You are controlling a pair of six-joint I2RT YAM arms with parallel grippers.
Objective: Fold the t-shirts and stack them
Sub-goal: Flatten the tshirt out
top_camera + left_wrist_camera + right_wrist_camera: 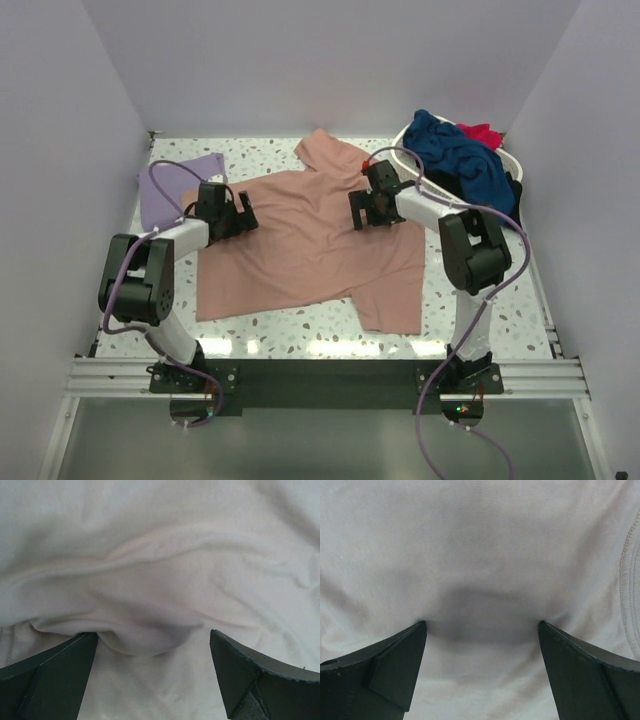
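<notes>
The dusty-pink cloth t-shirt [300,250] lies spread at the middle of the speckled worktop [300,325]. The left gripper [152,640] and right gripper [482,625] are spread wide, tips touching its cloth.

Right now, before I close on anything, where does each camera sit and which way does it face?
Top camera: above and behind the arms, looking down on the table; both arms show, left gripper and right gripper over the pink shirt.
Left wrist: on the left arm, facing down at wrinkled pink cloth; its two open fingers show.
Right wrist: on the right arm, facing smoother pink cloth; its open fingers show.
Shared: all three see the pink shirt.
</notes>
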